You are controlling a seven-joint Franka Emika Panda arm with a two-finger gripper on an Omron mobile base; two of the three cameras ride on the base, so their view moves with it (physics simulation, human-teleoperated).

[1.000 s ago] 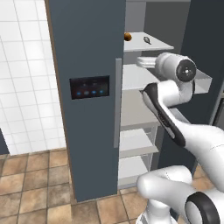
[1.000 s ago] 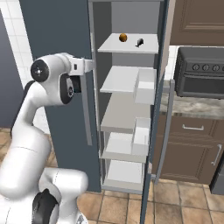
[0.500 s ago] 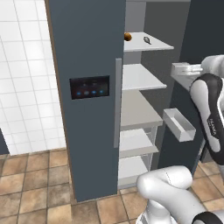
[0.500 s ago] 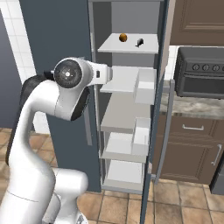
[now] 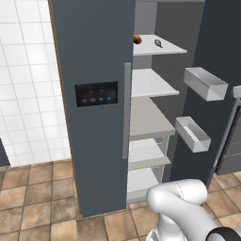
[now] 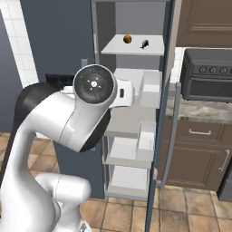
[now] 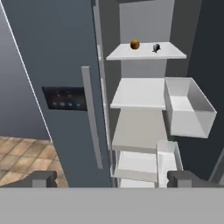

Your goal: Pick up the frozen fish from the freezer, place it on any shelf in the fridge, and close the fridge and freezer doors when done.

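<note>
Nearest: gripper [image 7: 111, 179], jaws spread wide, nothing between them and touching nothing; fingertips [image 7: 43, 178] sit at the bottom of the hand view, pointed at the open compartment.

Just beyond the gripper: door with the black panel [image 5: 96, 93] and its bar handle [image 7: 92, 116], shut or nearly so. Beside the handle, an open compartment with pale shelves; its own door [image 5: 214, 61] is swung out, carrying two grey bins [image 5: 205, 83].

Farthest: top shelf [image 7: 146, 53] of that compartment. Fish [image 7: 156, 47] lies on it, beside an orange-brown ball [image 7: 135, 44], apart from it.

Risks, judged from here:
- Fish is tiny and slender; a wide-open approach from low down may nudge it back or off the shelf edge.
- Ball sits near the fish; a finger drifting sideways could knock it rolling.
- Reaching up to the top shelf, the arm could clip the upper bin or the handle.
</note>
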